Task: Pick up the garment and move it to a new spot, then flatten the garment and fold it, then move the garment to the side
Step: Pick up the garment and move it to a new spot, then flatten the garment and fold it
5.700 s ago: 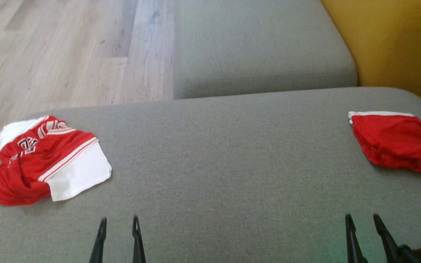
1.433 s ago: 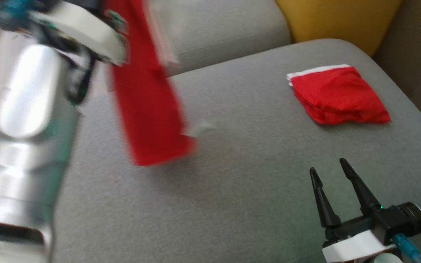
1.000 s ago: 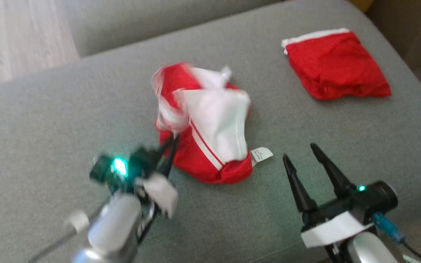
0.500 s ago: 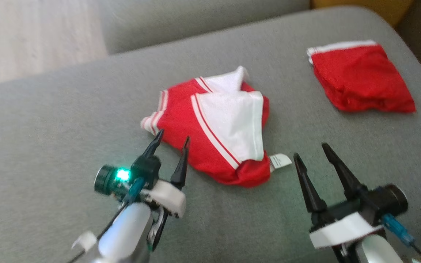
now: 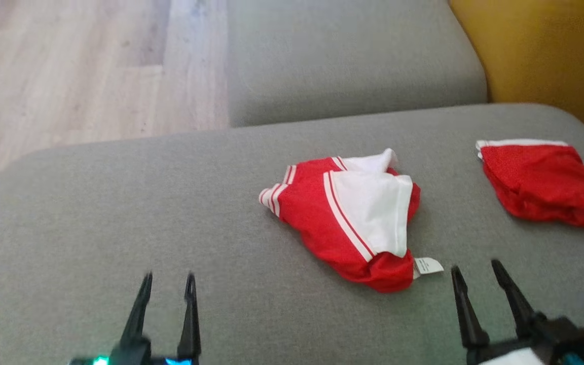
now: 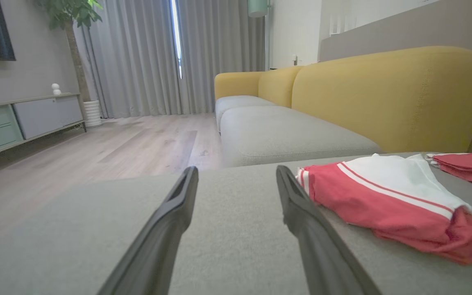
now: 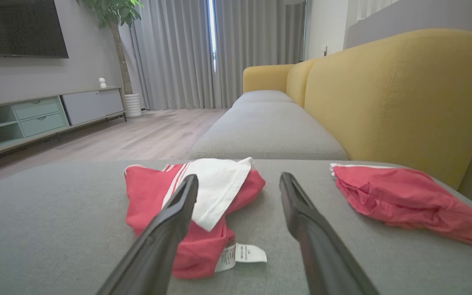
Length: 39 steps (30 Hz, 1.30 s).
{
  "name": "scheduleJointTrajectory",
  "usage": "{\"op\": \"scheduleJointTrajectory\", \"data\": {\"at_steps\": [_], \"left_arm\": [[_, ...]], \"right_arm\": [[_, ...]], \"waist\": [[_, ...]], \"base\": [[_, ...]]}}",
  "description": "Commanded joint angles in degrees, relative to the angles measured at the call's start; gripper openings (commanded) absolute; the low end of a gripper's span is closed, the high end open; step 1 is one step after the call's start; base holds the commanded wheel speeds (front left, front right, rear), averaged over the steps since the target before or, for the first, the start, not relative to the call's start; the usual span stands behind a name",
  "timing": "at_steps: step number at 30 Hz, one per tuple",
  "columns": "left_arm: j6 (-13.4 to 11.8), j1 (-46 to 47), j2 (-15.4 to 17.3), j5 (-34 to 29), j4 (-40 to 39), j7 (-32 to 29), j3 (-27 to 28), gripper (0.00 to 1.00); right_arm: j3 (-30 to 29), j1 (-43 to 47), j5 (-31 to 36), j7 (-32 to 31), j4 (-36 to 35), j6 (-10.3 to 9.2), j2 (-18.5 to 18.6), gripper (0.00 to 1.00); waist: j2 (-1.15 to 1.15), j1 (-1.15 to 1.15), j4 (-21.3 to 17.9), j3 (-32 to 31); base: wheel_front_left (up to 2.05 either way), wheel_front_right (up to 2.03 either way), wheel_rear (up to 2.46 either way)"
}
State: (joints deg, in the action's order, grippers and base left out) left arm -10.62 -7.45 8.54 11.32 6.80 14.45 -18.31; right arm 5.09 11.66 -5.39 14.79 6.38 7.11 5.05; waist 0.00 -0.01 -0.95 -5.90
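My left gripper (image 5: 168,278) is spread wide, nothing between its fingers, out over the grey seat cushion (image 5: 94,203). Its body is cut off at the bottom edge of the head view. My right gripper (image 5: 475,266) gapes too, empty, tips just short of the garment (image 5: 317,223). That red-and-white garment lies crumpled mid-cushion, a white panel folded over the red, its real shape hard to read. Its label (image 5: 428,265) pokes out, print too small to make out. In my right wrist view one finger (image 7: 166,229) hides part of the heap. Further right, a second red piece (image 5: 540,187) lies apart, one corner clipped by the frame.
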Motion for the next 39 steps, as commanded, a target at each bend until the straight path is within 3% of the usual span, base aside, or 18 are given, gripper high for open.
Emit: {"op": "scheduleJointTrajectory", "data": {"at_steps": [1,9,33,39], "left_arm": [[-0.4,1.2,-0.5,-0.7,-2.9,0.5,2.5,1.0],[1.0,-6.8,-2.3,-5.8,-6.5,0.5,3.4,1.0],[3.2,-7.6,-3.9,-9.1,-5.5,0.5,4.9,1.0],[5.0,-2.4,-3.7,-10.5,-3.7,0.5,3.6,1.0]], "right_arm": [[0.9,-1.1,0.4,0.2,-2.2,0.37,0.2,1.0],[0.3,1.7,1.1,0.2,-3.2,0.37,-0.7,1.0],[1.2,1.9,1.2,0.2,-3.5,0.37,0.0,1.0],[2.6,0.7,0.4,0.2,-3.9,0.37,0.9,1.0]], "waist": [[0.0,0.01,1.3,-1.3],[0.0,0.01,1.8,-2.2],[0.0,0.01,2.1,-2.0],[0.0,0.01,1.9,1.1]], "base": [[0.0,0.0,0.0],[0.0,0.0,0.0],[0.0,0.0,0.0],[0.0,0.0,0.0]]}}
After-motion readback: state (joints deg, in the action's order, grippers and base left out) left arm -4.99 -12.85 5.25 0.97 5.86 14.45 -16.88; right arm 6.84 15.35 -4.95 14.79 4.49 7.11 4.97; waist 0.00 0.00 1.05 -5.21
